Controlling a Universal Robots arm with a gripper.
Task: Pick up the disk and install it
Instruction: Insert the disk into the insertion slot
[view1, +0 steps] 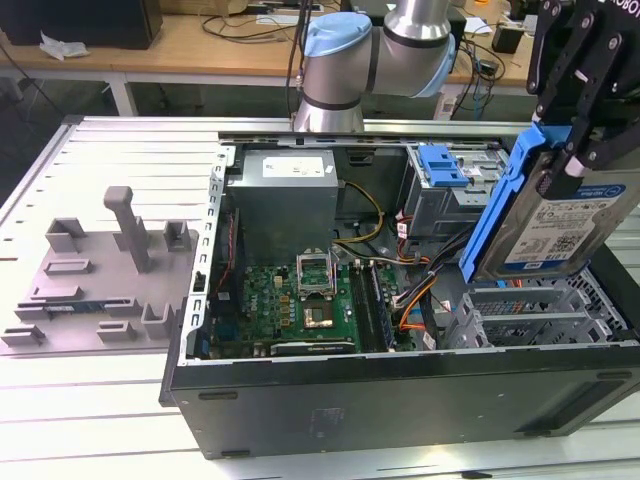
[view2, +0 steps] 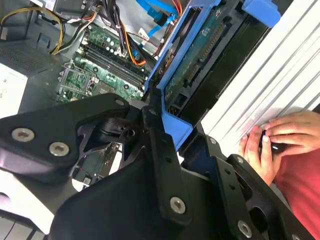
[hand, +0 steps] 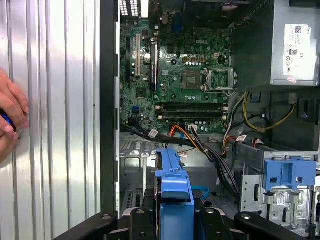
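Silver disk (view1: 565, 225): held aloft and tilted, with a blue bracket along its edge and its white-and-blue label facing the exterior view.
Disk position: over the computer case (view1: 400, 400), at the exterior view's right end, just above the metal drive cage (view1: 530, 315). Whether they touch cannot be judged.
Gripper (view1: 572, 150): clenched on the disk's upper end, black fingers on either side of the bracket.
Wrist views: the disk's bracket end (hand: 174, 200) points into the open case; in the second wrist view its connector edge (view2: 200, 55) shows beyond the gripper body.
Case interior: green circuit board (view1: 300, 300) on the floor, grey power supply (view1: 285, 195) behind it, blue latch (view1: 443, 165) on the rear bay.
Table (view1: 100, 420): ribbed metal; a grey fixture (view1: 110, 270) lies beside the case at the exterior view's left.
Person: a hand (view2: 272, 140) rests on the table beside the case.
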